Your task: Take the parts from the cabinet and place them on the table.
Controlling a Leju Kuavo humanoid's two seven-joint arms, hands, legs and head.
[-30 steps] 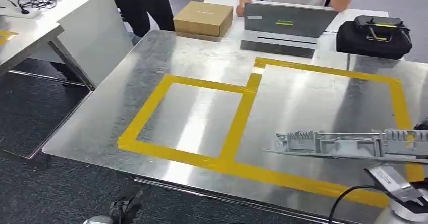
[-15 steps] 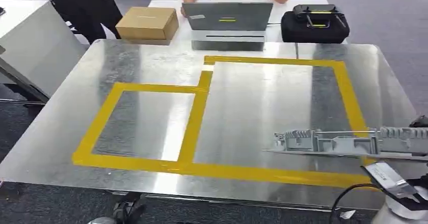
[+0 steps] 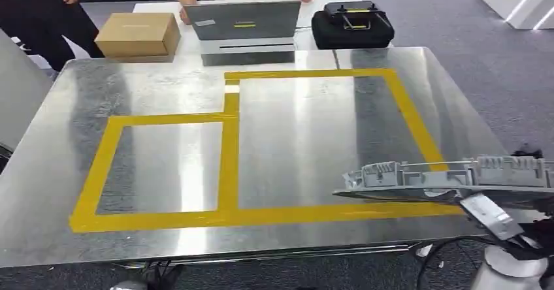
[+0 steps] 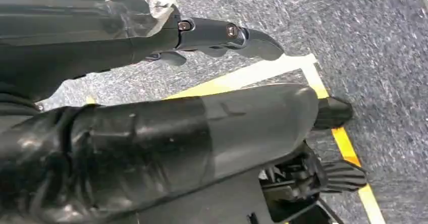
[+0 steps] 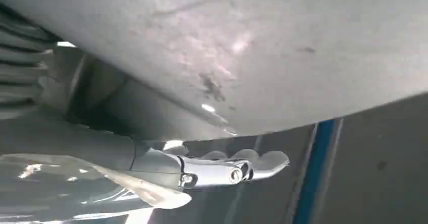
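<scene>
One grey plastic part (image 3: 451,177) sits gripped in our right hand (image 5: 151,173); we should lower it level inside the yellow tape outline (image 3: 411,117) on the table (image 3: 59,146).

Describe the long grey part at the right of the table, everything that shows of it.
The long grey ribbed moulded part looks like cast metal or plastic, with a row of small fins and pockets along its upper edge and a thin flat flange below. It lies roughly level, lengthwise across the near right corner of the shiny metal table, over the near yellow tape line. Its right end runs out of the picture. The right hand holds it from below.
</scene>
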